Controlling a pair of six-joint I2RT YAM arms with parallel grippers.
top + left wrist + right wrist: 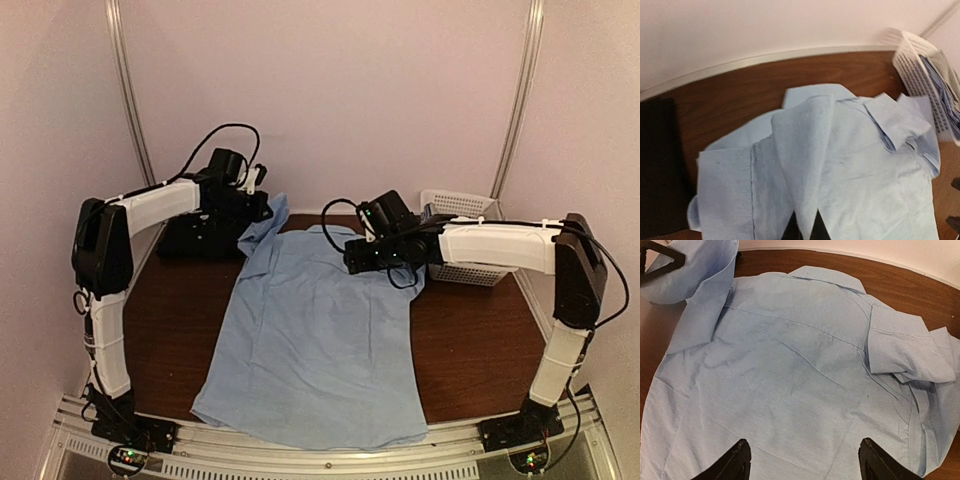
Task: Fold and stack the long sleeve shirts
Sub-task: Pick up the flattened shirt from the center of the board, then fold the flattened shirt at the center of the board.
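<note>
Since the cloth decides how this goes, biggest first.

Table point(470, 350): brown, hard and smooth-looking. I expect cloth to slide on it rather than catch.

Blue shirt point(320, 340): spread back-up across the middle, hem at the near edge, far end toward the wall. It looks like thin woven cloth: light, limp, no stiffness. It will drape and drag any part I don't lift. It's far wider than my jaws, so one pinch moves one corner, which makes this a two-arm job.

Black shirt point(195, 240): dark heap at far left, just beside the blue one. Can't tell if it's folded.

Basket point(465, 205): white lattice, far right, with some striped cloth inside.

Left sleeve point(805, 150): raised at far left, hanging in a fold.

Right sleeve point(905, 350): looks folded in over the right shoulder.

Collar point(827, 277): flat, at the far edge.

Left gripper point(805, 230): closed, with the left sleeve pinched between the tips.

Right gripper point(803, 450): jaws wide, holding nothing, hovering over the shirt's back.

Grab points: cuffs, shoulder seams, hem corners. The doubled cloth there should slip less. I'd avoid the mid-panel, where it's too flat to get a finger under.
</note>
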